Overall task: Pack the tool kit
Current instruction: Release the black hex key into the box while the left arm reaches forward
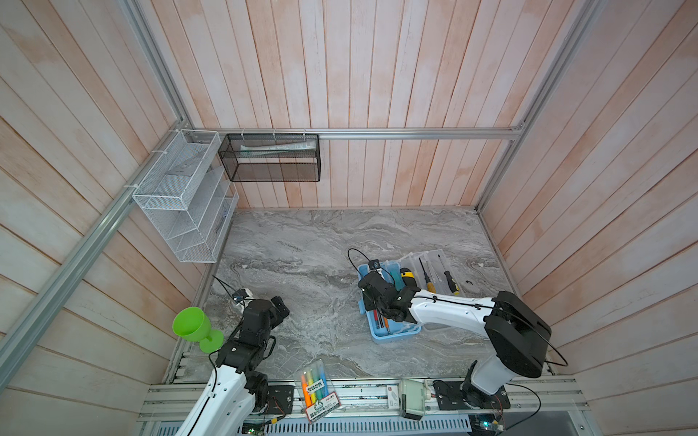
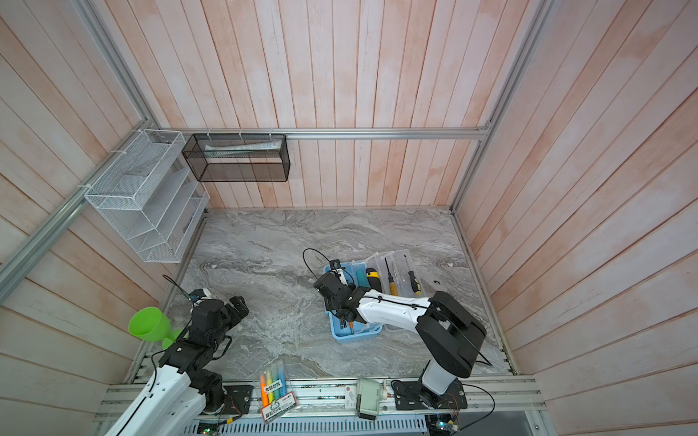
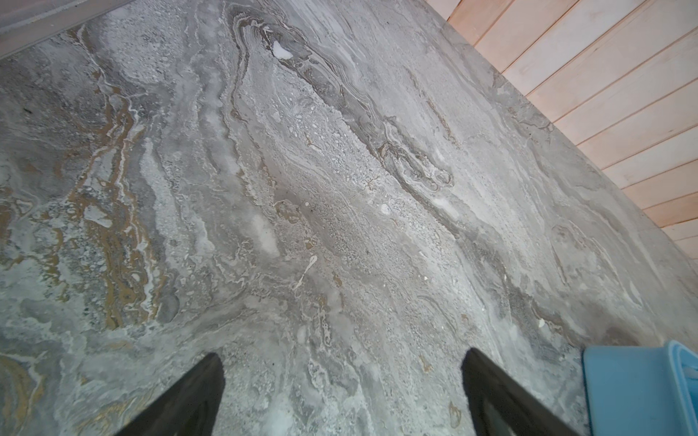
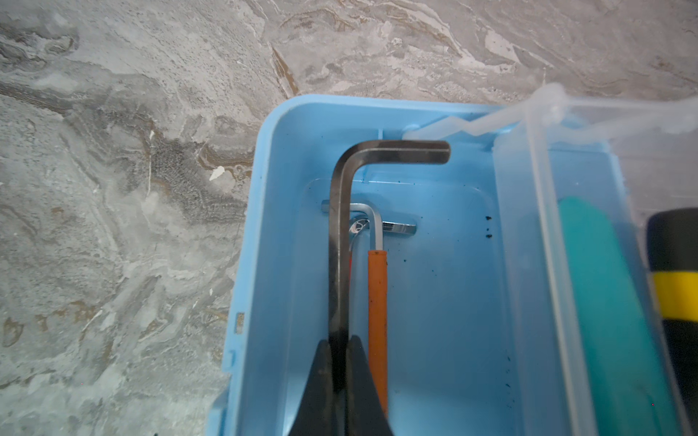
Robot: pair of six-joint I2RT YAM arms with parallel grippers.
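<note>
The light-blue tool kit case [image 1: 394, 334] [image 2: 357, 336] stands open right of the table's middle, its clear lid [image 1: 434, 260] laid back beside it. My right gripper [image 4: 340, 341] [image 1: 372, 300] points down into the case, shut on a large dark hex key [image 4: 340, 245] whose bend reaches the case's end wall [image 4: 321, 109]. Below it lie an orange-handled hex key [image 4: 377, 302] and a small silver one. A teal tool [image 4: 604, 302] and a yellow-and-black screwdriver [image 1: 407, 277] lie alongside. My left gripper [image 3: 343, 354] [image 1: 279, 304] hangs open over bare marble, left of the case's corner [image 3: 634, 392].
Two more screwdrivers [image 1: 428, 281] rest on the clear lid, and a small black hex key [image 1: 469, 282] lies on the marble beyond it. A green goblet [image 1: 192, 326] stands at the left edge. A highlighter pack [image 1: 315, 389] and a white device [image 1: 409, 396] sit on the front rail.
</note>
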